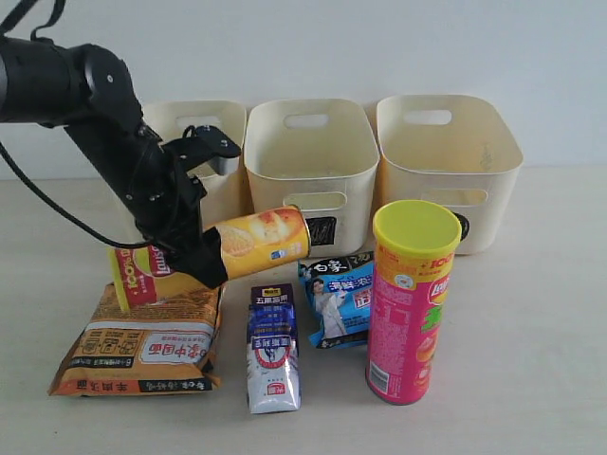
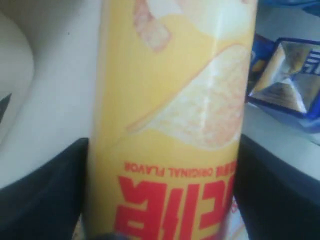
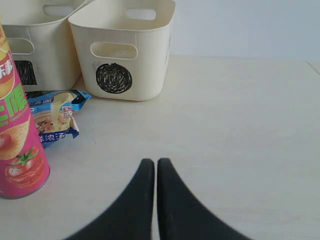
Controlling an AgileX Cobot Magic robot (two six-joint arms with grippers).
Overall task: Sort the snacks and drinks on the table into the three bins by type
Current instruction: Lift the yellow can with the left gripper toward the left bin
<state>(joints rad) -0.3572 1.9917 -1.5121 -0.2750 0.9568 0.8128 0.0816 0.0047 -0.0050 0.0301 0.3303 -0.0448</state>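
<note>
The left arm [image 1: 100, 90] is matte black throughout: a thick cylindrical link, a rounded joint housing, then a slimmer link running toward the yellow chip can [image 1: 261, 237]. Thin black cables [image 1: 57, 213] loop out from it on the side away from the can. Above the can, a black angled bracket [image 1: 204, 147] carries a small grey block [image 1: 226, 163] at its end. The left gripper [image 1: 211, 258] is black too; its fingers [image 2: 40, 200] appear as broad, smooth, dark slabs on either side of the can. The right gripper [image 3: 156, 167] has two black fingers, wide at the base and curving to slim tips, with a thin pale line between them.
</note>
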